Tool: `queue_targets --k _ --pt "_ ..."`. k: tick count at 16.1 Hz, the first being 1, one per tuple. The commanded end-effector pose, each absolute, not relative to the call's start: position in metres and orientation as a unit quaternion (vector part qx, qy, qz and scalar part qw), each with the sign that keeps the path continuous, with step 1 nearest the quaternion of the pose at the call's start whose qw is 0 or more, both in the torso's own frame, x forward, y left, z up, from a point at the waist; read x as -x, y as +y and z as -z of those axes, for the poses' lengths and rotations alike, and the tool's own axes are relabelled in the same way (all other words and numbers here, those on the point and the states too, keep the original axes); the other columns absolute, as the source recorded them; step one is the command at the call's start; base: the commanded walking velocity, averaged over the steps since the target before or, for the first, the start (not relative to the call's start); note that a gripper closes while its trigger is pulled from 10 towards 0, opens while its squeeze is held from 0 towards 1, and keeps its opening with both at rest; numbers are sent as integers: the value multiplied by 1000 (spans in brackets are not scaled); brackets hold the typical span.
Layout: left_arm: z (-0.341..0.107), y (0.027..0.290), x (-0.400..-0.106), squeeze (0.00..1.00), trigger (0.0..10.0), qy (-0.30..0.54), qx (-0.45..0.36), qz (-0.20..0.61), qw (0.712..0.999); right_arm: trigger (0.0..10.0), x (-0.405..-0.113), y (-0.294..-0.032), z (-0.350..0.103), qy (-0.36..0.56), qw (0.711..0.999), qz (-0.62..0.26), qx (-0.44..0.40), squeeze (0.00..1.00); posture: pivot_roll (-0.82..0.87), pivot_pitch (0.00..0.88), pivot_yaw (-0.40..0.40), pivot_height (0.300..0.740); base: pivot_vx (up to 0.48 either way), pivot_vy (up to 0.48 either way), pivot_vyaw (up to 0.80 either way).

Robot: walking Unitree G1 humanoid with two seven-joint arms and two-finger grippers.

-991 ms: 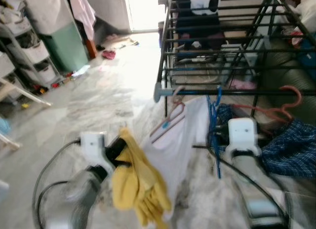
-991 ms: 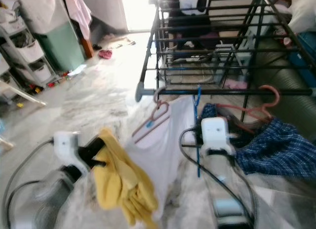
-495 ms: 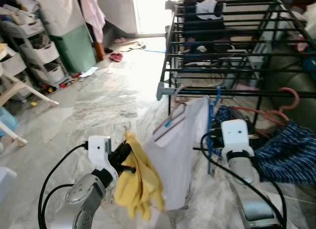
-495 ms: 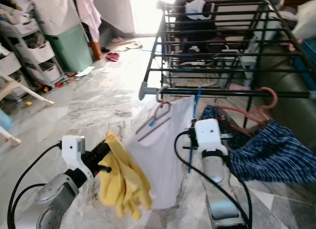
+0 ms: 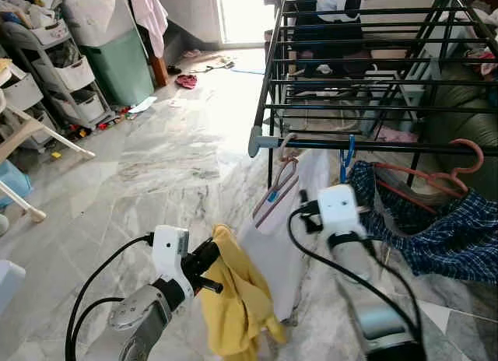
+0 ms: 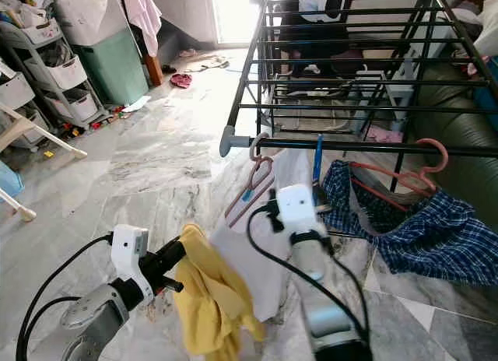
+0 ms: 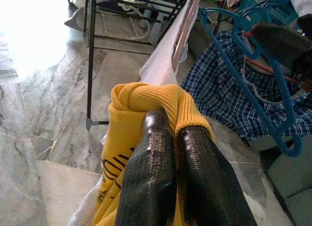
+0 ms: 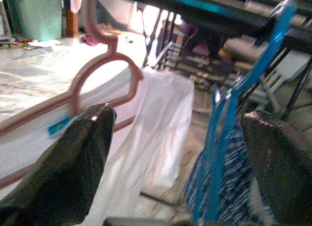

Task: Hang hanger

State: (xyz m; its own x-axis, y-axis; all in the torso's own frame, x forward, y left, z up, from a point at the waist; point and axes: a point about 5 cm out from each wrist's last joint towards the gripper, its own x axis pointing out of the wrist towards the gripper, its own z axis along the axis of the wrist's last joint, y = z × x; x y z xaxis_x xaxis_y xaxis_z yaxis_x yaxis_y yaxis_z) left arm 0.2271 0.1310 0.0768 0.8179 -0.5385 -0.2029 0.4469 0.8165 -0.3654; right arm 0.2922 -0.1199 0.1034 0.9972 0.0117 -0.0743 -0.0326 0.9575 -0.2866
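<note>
The left gripper (image 7: 168,138) has its two black fingers pressed close together, clamped on a fold of a yellow garment (image 5: 233,299) that drapes down from them low in front of the robot, above the marble floor (image 5: 156,166). The right gripper (image 8: 180,153) has its fingers spread wide apart with the blue hanger between them; it is raised toward the near rail of the black drying rack (image 5: 350,81). In the right wrist view one finger (image 8: 68,153) sits just beside the pink hanger (image 5: 274,194), which hangs by its hook from that rail and carries a white garment (image 5: 288,236), and the other finger sits on the far side of the blue hanger (image 5: 345,155), which also hangs from the rail; whether either finger touches a hanger cannot be told. Farther along the rail a red hanger (image 5: 443,170) holds a blue checked shirt (image 5: 436,229). Off to the robot's left stand white storage drawers (image 5: 62,81) and a green bin (image 5: 120,61). Compared with a second ago, the right arm has swung toward the robot's left, so its wrist now sits just below the blue hanger rather than beyond it. The left gripper keeps its hold on the yellow garment, and the camera has tipped to show more floor.
</note>
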Motion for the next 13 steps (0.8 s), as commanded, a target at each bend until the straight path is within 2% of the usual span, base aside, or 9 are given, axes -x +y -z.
queue_targets --k 1,6,13 --pt "-85 132 -227 0 10000 135 143 270 943 10000 -296 -122 -100 58 987 4 148 0 -57 0 98 740 0 0 0" --pt "-85 132 -225 0 10000 139 141 272 942 10000 -304 -137 -95 75 978 46 189 0 -45 0 96 740 0 0 0" --pt "-87 129 -227 0 10000 139 125 290 939 10000 -324 -136 -82 137 978 51 152 0 -44 1 101 740 0 0 0"
